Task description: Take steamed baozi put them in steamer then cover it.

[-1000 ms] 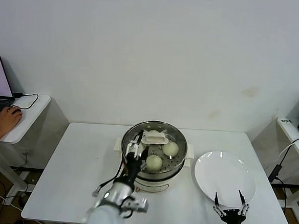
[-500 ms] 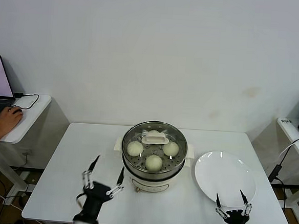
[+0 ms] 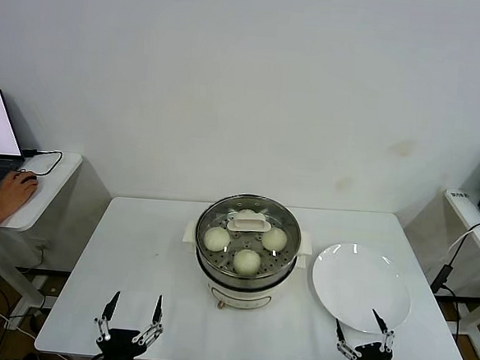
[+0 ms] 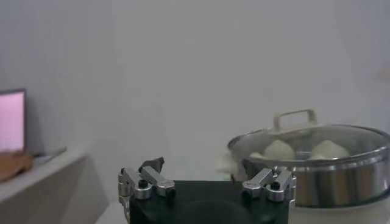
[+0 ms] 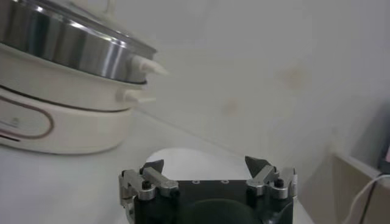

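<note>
At the table's (image 3: 136, 247) near edge my left gripper (image 3: 130, 319) was raised with its fingers spread, holding nothing. My right gripper (image 3: 361, 337) rested at the near right, fingers also spread and empty, just by the white plate (image 3: 360, 286). Mid-table stood the steamer (image 3: 247, 259), with the cover (image 3: 249, 223) seated on its rim and the steamed baozi (image 3: 247, 261) inside under the glass.

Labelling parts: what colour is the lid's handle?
Cream-white handle on the glass lid; head view shows it best.
</note>
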`<state>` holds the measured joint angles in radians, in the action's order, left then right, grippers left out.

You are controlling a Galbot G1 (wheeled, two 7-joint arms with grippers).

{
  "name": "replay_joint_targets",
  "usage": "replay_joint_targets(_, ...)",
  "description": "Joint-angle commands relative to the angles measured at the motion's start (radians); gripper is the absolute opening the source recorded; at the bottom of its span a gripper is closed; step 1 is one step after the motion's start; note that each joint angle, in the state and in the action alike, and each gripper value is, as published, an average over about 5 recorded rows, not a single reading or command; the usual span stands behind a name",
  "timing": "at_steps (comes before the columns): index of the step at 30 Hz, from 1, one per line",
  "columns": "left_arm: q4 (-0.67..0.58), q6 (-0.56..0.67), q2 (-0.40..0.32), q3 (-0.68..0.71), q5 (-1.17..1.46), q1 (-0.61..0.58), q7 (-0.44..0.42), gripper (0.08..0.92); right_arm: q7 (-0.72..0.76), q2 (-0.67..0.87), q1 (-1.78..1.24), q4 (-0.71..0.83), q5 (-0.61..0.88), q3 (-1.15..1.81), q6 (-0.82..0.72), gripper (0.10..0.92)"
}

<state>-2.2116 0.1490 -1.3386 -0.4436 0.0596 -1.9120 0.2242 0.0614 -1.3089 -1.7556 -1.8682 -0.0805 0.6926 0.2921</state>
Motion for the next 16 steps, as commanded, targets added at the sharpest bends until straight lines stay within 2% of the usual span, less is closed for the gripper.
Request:
replay_joint_targets(1,0.024,0.019,-0.002,-0.052,0.177,-0.056,-0.043,0.823,0.033,0.036,-0.047,-0.063,0.116,-0.047,-0.057,0.823)
replay_joint_targets(16,0.060,-0.034,-0.011,-0.059,0.165,-0.020,-0.059,0.823,0.052,0.065,-0.096,-0.215,0.365,-0.093,-0.219,0.822)
